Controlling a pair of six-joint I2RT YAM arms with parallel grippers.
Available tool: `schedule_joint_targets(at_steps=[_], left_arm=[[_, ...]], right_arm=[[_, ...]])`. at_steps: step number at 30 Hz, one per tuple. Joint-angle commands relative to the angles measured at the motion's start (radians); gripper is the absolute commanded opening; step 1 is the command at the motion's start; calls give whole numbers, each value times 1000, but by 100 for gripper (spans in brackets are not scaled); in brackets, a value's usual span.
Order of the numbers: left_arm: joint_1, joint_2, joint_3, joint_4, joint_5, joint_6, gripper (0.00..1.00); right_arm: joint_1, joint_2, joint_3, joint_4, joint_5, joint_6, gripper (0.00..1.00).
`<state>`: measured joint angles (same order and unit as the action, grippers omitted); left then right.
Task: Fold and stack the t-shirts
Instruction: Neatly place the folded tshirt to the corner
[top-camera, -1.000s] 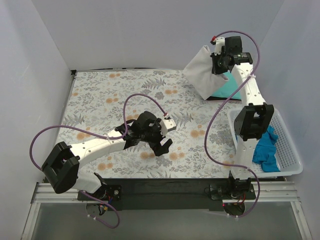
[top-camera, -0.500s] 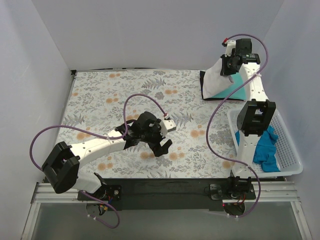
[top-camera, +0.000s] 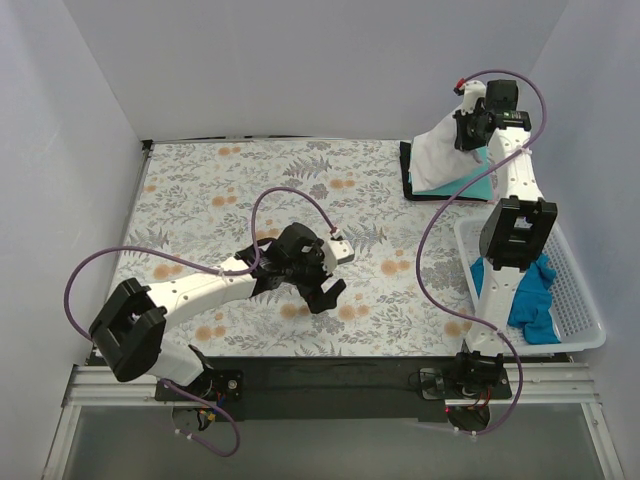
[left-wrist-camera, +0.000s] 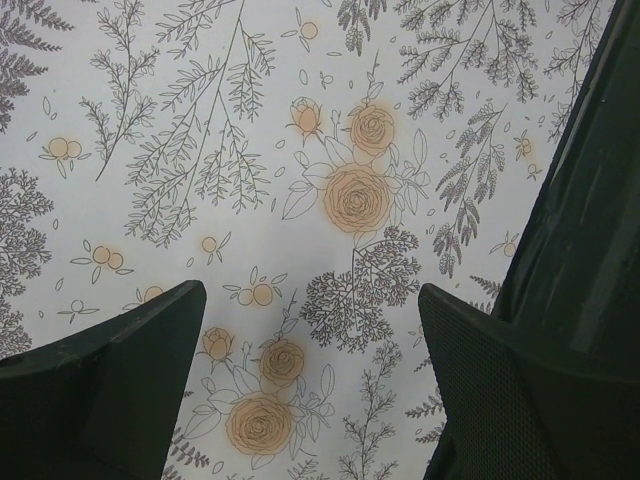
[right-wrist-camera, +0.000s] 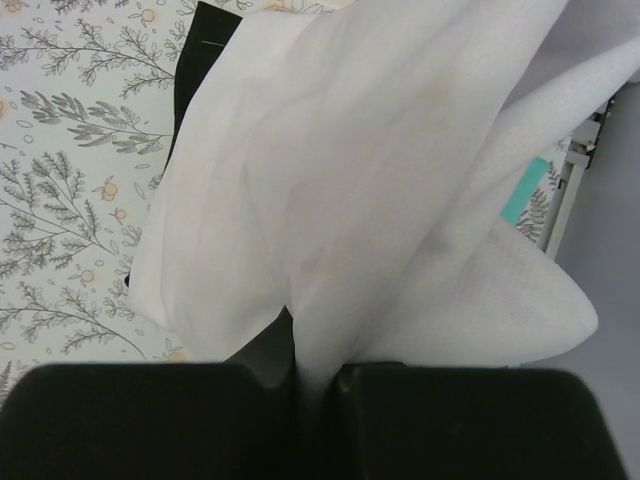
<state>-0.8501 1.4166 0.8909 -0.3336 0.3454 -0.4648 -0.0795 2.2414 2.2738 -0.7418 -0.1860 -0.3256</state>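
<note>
White t-shirt (top-camera: 437, 155) hangs pinched in the right gripper (top-camera: 469, 130) at upper right of the top view, draped over the teal t-shirt (top-camera: 482, 185), likely for stacking; the left gripper (top-camera: 325, 297), jaws spread, hovers mid-frame over the floral cloth (top-camera: 200, 200)

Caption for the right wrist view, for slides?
Right gripper shut on a bunched white t-shirt, floral table cloth beneath.

The top camera looks down from high behind the near edge over the whole tabletop (top-camera: 200, 190). The left wrist view faces it closely; the right wrist view crowds the white t-shirt (right-wrist-camera: 380, 180).
</note>
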Motion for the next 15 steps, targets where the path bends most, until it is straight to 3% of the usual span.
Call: schedule_joint_targets(at_steps=[1, 5, 7, 8, 9, 10, 12, 15], left_arm=[[2, 5, 45, -12, -2, 12, 88], [2, 15, 51, -16, 1, 5, 88], [2, 15, 54, -21, 3, -3, 88], [2, 15, 57, -25, 4, -5, 88], [3, 15, 60, -28, 3, -15, 88], [2, 13, 62, -31, 3, -20, 88], [5, 10, 66, -38, 3, -34, 88], [37, 2, 80, -51, 32, -83, 88]], right_arm=[[-16, 7, -28, 85, -4, -79, 1], [-17, 7, -71, 137, 10, -128, 3], [-19, 17, -66, 142, 22, -150, 15], [-19, 23, -65, 144, 31, -154, 28], [-19, 23, -66, 147, 54, -159, 58], [-19, 23, -65, 151, 68, -162, 67], [-22, 23, -56, 156, 97, -164, 84], [-32, 9, -37, 163, 106, -165, 90]])
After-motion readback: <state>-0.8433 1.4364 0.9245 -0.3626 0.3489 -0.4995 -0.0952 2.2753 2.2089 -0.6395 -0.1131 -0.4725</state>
